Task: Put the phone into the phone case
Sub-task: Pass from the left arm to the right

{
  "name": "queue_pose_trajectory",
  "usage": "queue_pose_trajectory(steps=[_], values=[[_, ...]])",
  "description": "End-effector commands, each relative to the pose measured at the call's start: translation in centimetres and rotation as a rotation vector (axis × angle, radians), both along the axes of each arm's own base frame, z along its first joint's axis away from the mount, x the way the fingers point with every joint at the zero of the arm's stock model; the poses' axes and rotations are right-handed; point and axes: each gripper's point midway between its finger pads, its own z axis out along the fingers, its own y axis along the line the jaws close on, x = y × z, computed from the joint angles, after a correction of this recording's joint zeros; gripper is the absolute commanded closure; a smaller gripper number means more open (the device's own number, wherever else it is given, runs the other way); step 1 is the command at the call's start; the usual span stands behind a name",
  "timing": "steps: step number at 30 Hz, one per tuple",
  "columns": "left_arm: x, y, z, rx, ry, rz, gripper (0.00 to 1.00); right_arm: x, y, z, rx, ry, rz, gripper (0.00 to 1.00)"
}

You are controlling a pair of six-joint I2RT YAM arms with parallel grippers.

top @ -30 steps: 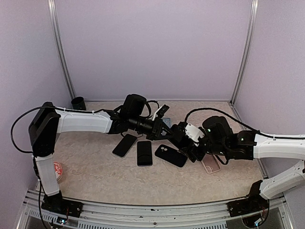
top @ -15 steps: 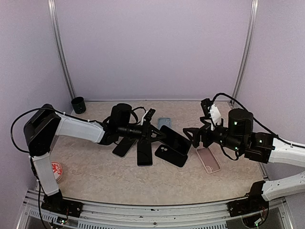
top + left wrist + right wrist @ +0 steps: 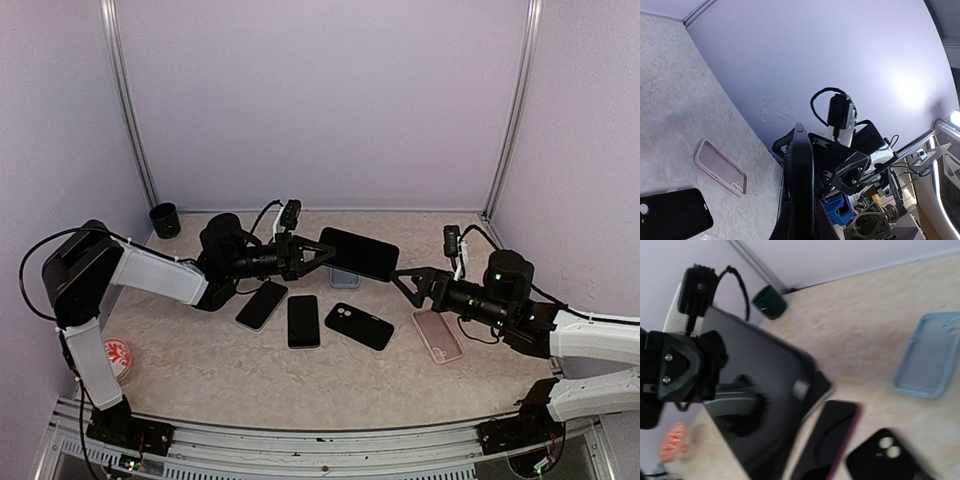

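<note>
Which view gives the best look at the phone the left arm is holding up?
Top external: the phone shows whole, clamped at one end by the left gripper. Right wrist shows its broad face close up, but blurred and partly behind that gripper. Left wrist sees only its thin edge.

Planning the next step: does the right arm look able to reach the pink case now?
Probably yes: the pink case lies uncovered close by the right arm, whose jaws stand open; nothing sits between them.
</note>
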Motion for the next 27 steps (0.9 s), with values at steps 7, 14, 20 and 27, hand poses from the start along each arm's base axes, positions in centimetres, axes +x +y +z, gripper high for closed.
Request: queue_pose_trajectory(steps=[7, 14, 20, 27], values=[[-1.8, 0.0, 3.5, -0.157, -0.088, -0.059, 1.0, -0.8, 2.6, 3.5, 0.271, 0.037, 0.208, 0.05], [-2.8, -1.1, 2.3, -0.14, -0.059, -0.099, 1.0, -0.3, 2.9, 3.9, 0.328, 0.059, 0.259, 0.12], [-3.0, -1.9, 1.9, -0.138, -0.053, -0.119, 1.0, -0.4, 3.7, 3.9, 0.35, 0.097, 0.317, 0.17], [-3.3, -2.4, 1.8, -0.152, -0.057, -0.13, 1.0, -0.8, 4.4, 4.0, 0.407, 0.124, 0.377, 0.26]])
